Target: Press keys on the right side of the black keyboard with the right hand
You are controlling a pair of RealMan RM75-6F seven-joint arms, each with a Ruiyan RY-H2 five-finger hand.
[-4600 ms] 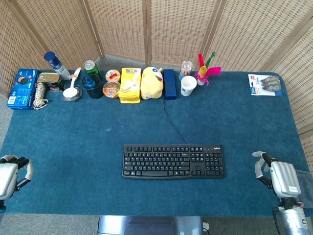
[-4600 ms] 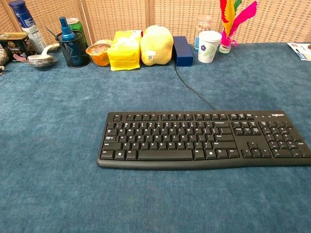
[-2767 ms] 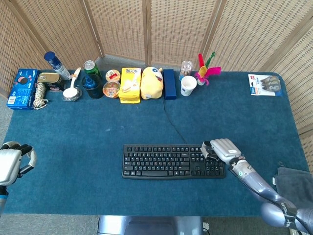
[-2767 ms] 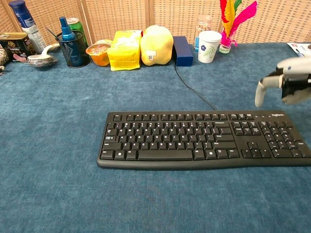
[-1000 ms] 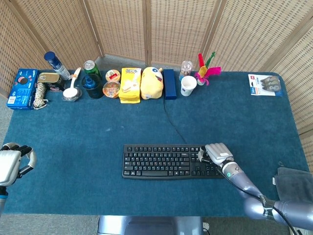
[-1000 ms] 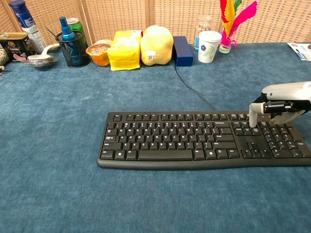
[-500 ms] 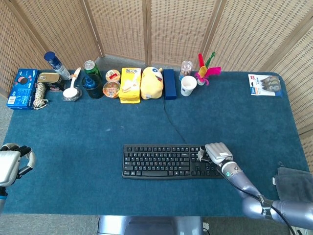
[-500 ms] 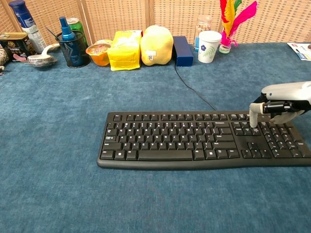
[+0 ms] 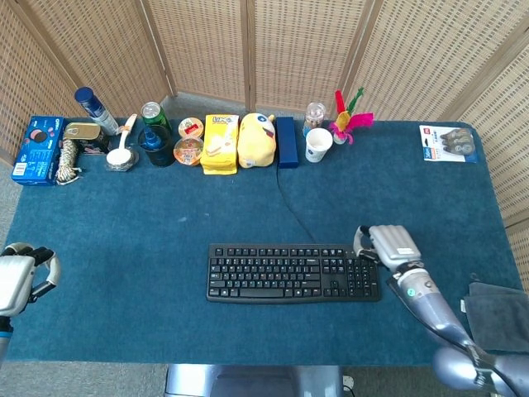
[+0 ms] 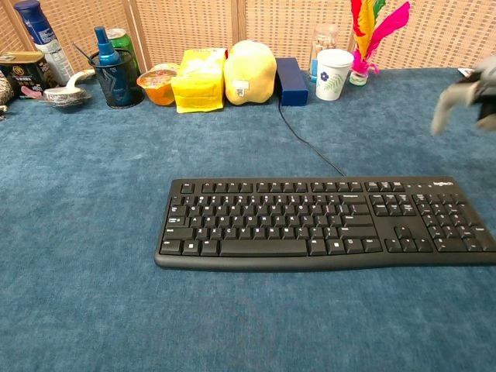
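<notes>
Keyboard (image 9: 293, 272), black and full-sized, lies flat near the middle of a blue felt-covered surface (image 9: 165, 215), its long edge running left to right. Its thin black cable (image 9: 291, 213) runs from the back edge toward a row of clutter along the far side. The number pad and arrow keys sit at its right end.

The right robot hand (image 9: 390, 245) hangs just beyond that right end, above and slightly behind the keyboard's far right corner. It holds nothing and touches no key. In the head view its fingers lie side by side, bent downward, with the thumb apart from them. The chest view catches only a blurred sliver of it at the right edge (image 10: 465, 97), raised well above the keys. The left robot hand (image 9: 21, 279) hovers near the left edge of the surface, well apart from the keyboard, with its fingers curled in on nothing.

The keyboard looks like a light, rigid plastic slab. It needs no grasp, only a push. The felt beneath probably keeps it from sliding. The keys are small, closely packed and likely give a short way under light pressure. A single fingertip brought straight down on the number pad seems best. A broad or slanted press would likely catch neighbouring keys or nudge the board sideways.
</notes>
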